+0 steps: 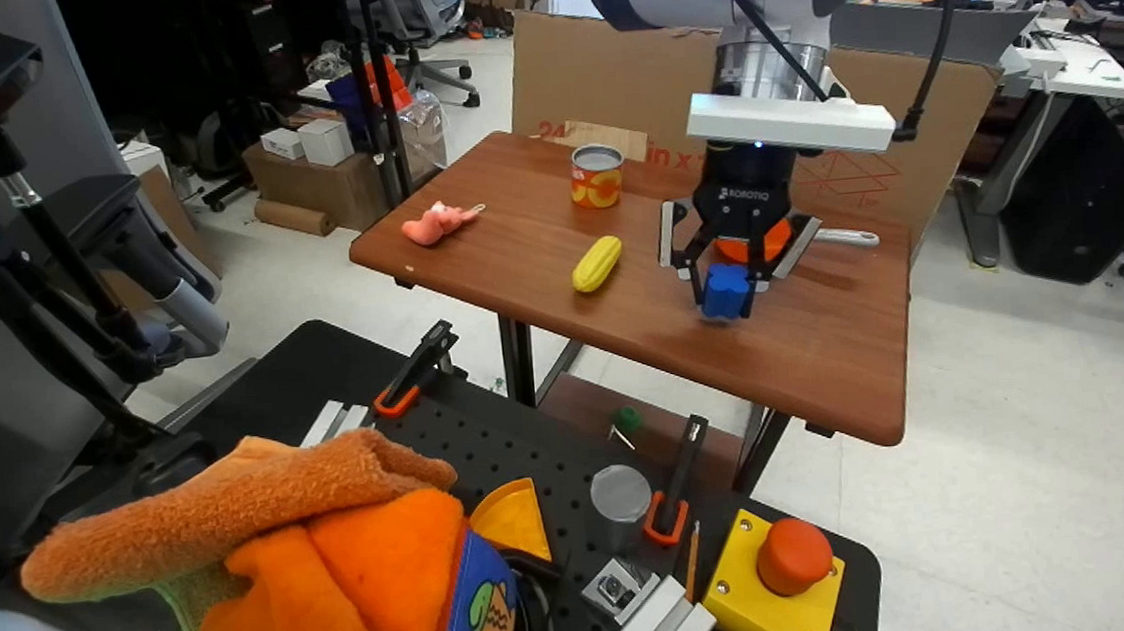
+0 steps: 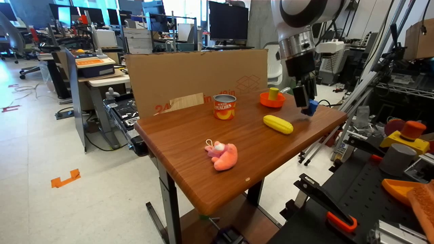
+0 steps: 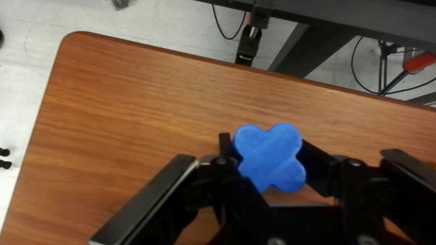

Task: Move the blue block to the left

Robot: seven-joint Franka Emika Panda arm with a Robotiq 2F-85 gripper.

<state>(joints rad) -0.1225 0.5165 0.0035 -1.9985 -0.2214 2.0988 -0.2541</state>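
Note:
The blue block (image 1: 726,292) is a small bright-blue piece with a four-lobed, clover-like face. It also shows in an exterior view (image 2: 311,108) and in the wrist view (image 3: 272,157). My gripper (image 1: 725,303) is shut on the block, with a black finger against each side. In an exterior view the gripper (image 2: 307,101) points down and tilts a little. The block seems to be held slightly above the brown table (image 1: 826,355), near its front edge. In the wrist view the left finger covers the block's lower left lobe.
A yellow corn-like toy (image 1: 597,264) lies beside the gripper. An orange pan (image 2: 268,101) with a yellow cylinder (image 2: 273,93) in it stands behind the gripper. A peach can (image 1: 596,176) and a pink plush toy (image 1: 439,223) are farther off. A cardboard sheet (image 2: 190,74) borders the table.

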